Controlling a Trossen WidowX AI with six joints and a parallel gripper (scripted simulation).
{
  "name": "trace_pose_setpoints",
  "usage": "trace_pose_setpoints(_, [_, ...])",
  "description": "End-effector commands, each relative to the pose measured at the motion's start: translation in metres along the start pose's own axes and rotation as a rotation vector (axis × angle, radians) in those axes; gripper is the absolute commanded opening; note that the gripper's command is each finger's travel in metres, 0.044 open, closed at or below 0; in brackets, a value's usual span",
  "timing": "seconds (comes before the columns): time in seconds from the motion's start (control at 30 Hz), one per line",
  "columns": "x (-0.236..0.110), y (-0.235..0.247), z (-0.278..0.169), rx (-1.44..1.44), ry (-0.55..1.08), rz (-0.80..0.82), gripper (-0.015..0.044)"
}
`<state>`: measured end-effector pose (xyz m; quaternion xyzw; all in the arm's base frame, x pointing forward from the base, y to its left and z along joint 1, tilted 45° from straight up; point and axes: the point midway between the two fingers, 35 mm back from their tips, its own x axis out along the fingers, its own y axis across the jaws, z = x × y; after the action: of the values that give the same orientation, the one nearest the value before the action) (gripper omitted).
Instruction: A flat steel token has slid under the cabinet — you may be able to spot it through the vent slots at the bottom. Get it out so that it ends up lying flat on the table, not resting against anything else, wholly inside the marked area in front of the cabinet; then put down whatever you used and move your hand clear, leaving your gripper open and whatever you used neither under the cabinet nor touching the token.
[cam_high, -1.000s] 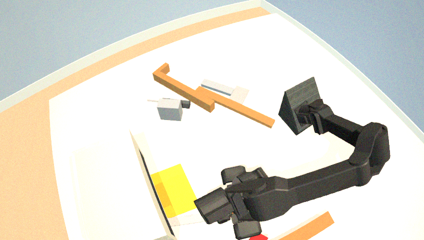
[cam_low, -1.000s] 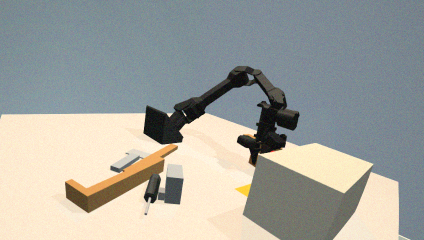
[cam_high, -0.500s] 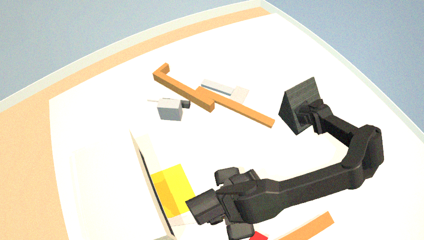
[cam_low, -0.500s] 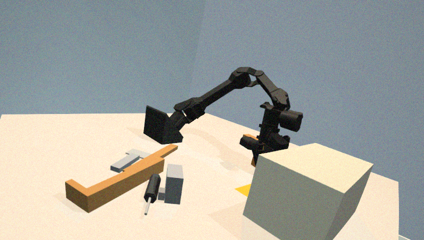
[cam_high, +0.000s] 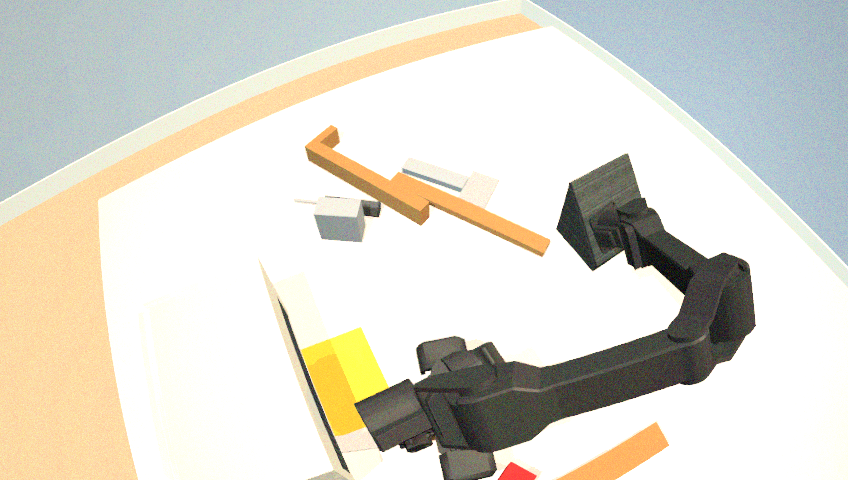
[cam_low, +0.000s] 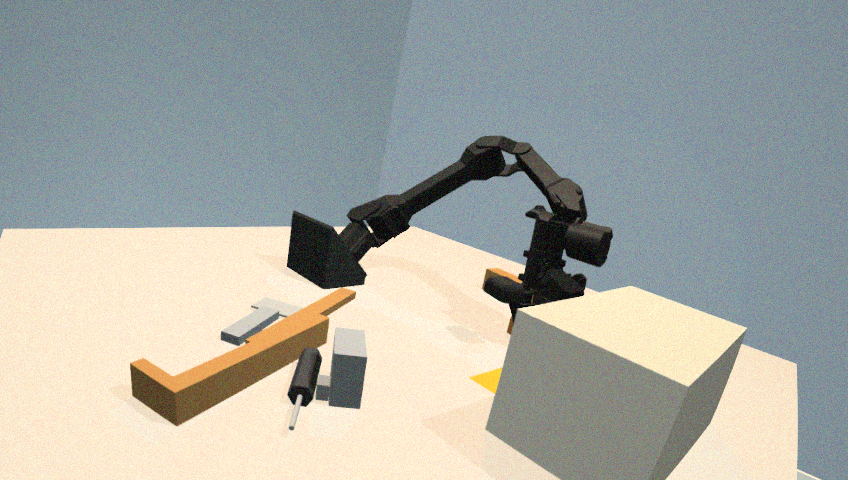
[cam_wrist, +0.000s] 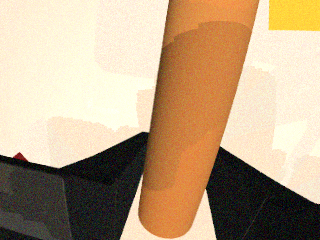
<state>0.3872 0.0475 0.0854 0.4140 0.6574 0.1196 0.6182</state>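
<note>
Overhead, low side, close wrist views

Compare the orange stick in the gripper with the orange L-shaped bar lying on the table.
The orange stick is round and straight; the L-shaped bar is square-edged with a short hook at one end. The stick is clamped in the gripper by the yellow marked area in front of the cabinet; the bar lies untouched, away from the cabinet, running alongside a thinner orange length. Both are orange and long.
</note>
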Motion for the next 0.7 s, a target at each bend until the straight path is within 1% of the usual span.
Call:
trace_pose_setpoints(0.0, [0.000,0.000,0.004,-0.003,-0.001,0.001,0.0000])
trace_pose_setpoints(0.47, [0.000,-0.001,0.016,-0.004,-0.001,0.001,0.0000])
trace_pose_setpoints(0.67, [0.001,-0.011,0.018,-0.004,-0.001,0.001,0.0000])
